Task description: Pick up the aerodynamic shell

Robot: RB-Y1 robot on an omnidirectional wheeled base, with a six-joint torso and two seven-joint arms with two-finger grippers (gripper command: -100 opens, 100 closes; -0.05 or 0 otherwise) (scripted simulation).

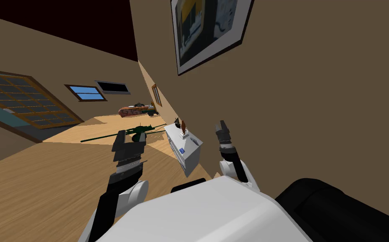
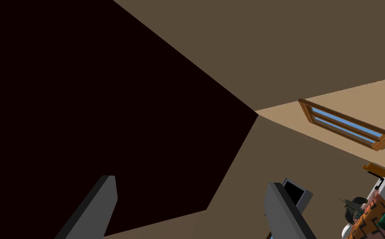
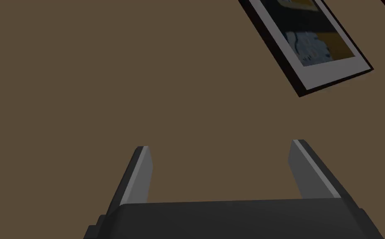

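Two pincers, both released and empty: left pincer (image 2: 190, 182) raised over the floor, right pincer (image 3: 220, 145) facing the brown wall (image 3: 104, 83). Arms probably held high to clear furniture while driving. Cannot identify the aerodynamic shell; likely among small items on the white bench (image 1: 189, 157) ahead, well apart.

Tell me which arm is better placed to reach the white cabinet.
Probably right: the right gripper, open, hangs beside the same wall as the white cabinet; the left gripper, also open, is out over the floor. Both are far.
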